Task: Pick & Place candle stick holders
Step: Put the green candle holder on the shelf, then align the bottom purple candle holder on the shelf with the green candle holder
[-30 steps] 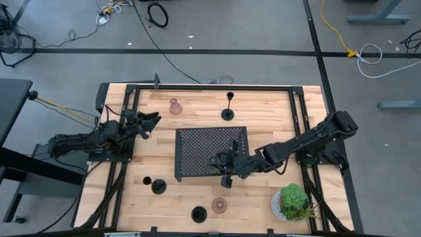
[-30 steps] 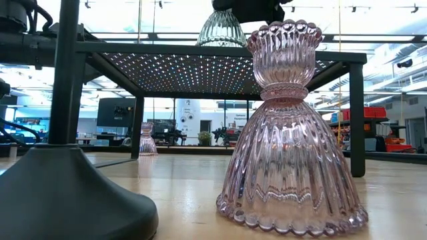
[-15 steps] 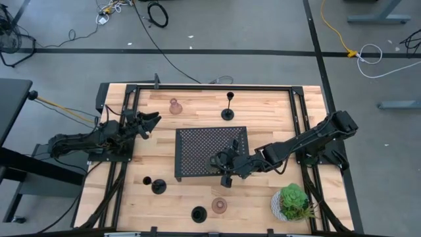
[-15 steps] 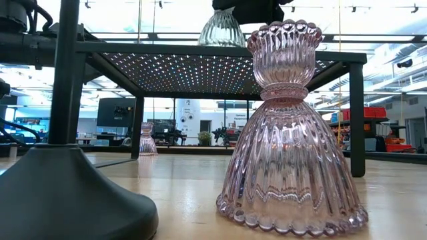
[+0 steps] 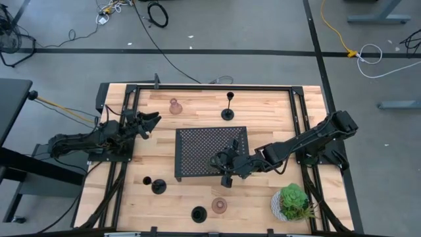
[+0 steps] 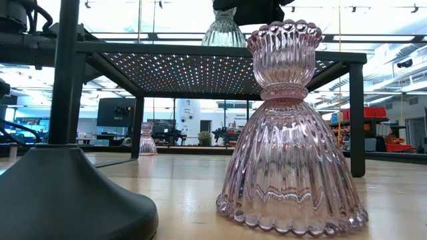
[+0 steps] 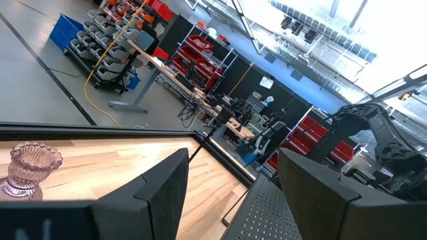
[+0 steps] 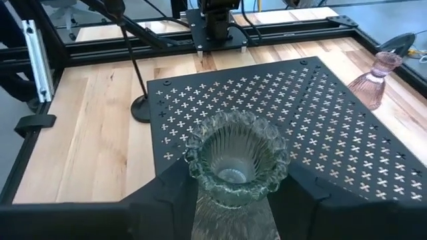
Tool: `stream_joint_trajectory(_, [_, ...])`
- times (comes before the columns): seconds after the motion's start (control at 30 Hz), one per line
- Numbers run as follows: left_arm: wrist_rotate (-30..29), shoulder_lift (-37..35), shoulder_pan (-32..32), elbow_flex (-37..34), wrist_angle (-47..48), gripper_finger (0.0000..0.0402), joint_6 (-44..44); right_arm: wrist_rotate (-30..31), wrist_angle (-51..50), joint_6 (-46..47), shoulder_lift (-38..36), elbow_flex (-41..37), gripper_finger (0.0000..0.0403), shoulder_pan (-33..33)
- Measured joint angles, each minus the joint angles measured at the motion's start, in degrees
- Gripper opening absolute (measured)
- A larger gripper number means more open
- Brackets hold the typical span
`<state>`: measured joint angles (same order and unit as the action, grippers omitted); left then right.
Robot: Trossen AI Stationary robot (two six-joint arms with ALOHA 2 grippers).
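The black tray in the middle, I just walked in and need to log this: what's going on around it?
The right gripper is at the near edge of the black perforated tray, its fingers flanking a clear ribbed glass candle holder that stands on the tray. The left gripper waits open at the table's left side. A black stemmed holder and a pink glass holder stand on the wood beyond the tray.

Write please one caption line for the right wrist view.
Right gripper around a clear ribbed glass candle holder above the black perforated tray.
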<state>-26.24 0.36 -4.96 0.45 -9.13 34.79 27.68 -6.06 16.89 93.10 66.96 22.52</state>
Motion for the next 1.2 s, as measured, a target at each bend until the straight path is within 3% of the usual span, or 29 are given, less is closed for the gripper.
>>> stream_joint_trajectory(0.7, [0.0, 0.0, -0.01, -0.02, 0.0, 0.0234, -0.02, -0.24, 0.02, -2.61, -0.11, 0.0, 0.0328, 0.02])
stream_joint_trajectory(1.2, [0.0, 0.0, -0.01, -0.02, 0.04, 0.0234, -0.02, -0.22, -2.43, -4.24, -3.09, -0.07, 0.035, 0.24])
